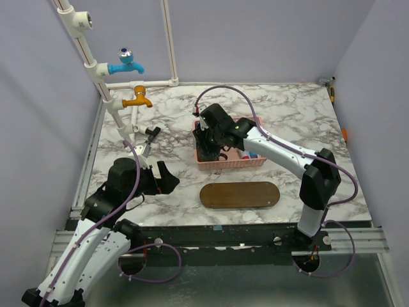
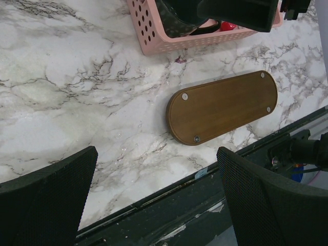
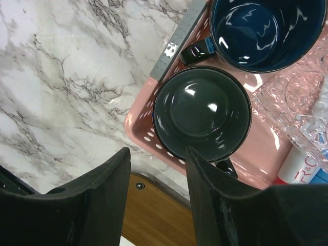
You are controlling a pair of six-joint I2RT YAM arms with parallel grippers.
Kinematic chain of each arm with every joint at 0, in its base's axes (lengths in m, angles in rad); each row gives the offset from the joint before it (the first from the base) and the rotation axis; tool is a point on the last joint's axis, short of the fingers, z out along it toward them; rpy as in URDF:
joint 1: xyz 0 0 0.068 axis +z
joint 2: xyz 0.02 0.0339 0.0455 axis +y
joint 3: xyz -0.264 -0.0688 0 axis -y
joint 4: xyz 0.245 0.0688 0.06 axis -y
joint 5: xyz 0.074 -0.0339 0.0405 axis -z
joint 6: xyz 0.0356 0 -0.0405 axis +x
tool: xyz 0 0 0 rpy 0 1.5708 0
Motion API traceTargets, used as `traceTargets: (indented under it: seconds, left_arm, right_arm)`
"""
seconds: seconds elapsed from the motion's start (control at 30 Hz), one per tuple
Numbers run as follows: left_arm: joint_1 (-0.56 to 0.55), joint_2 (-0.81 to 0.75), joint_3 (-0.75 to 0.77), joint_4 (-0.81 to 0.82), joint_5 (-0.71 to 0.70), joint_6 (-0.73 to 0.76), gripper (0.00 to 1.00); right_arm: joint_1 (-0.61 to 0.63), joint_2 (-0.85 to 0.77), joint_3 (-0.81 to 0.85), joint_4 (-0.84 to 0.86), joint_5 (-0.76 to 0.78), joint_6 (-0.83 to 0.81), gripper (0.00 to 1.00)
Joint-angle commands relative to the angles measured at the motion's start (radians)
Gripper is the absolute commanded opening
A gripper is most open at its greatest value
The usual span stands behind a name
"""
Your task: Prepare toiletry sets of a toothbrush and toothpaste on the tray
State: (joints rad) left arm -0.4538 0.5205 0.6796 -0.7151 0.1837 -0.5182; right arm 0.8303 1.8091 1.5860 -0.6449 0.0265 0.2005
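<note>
While the right gripper (image 3: 156,154) hangs over the pink basket (image 3: 137,125), the brown tray (image 2: 223,107) lies just in front of it.

The right wrist view looks down into the basket. It shows a shiny black cup (image 3: 202,110), a shiny blue cup (image 3: 261,31), some clear crinkly wrap (image 3: 302,97), and the toothpaste (image 3: 300,168), a white tube with red letters, cut off at the edge. In the top view the arm hides most of these. The right jaws stand half apart and grip nothing. The left gripper (image 2: 156,154) is spread wide and holds nothing, above the marble table (image 2: 77,77). The tray is smooth oval wood.
</note>
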Motion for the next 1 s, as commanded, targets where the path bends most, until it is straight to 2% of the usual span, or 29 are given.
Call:
traceTargets:
  seconds: [0.0,0.4,0.73,0.97]
  left_arm:
    - [-0.005,-0.004,-0.005,0.019,0.022,0.014,0.99]
    - [-0.005,-0.008,-0.004,0.019,0.025,0.015,0.99]
    - [-0.005,-0.009,-0.006,0.021,0.031,0.017,0.99]
    - [-0.005,-0.005,-0.006,0.022,0.033,0.018,0.99]
  right_arm:
    - [0.016,0.045,0.043,-0.032,-0.036,-0.018,0.49]
    - [0.043,0.147,0.102,-0.047,-0.030,-0.019,0.47]
    - [0.044,0.187,0.106,-0.068,0.059,-0.016,0.37]
    - [0.049,0.223,0.113,-0.069,0.058,-0.012,0.36]
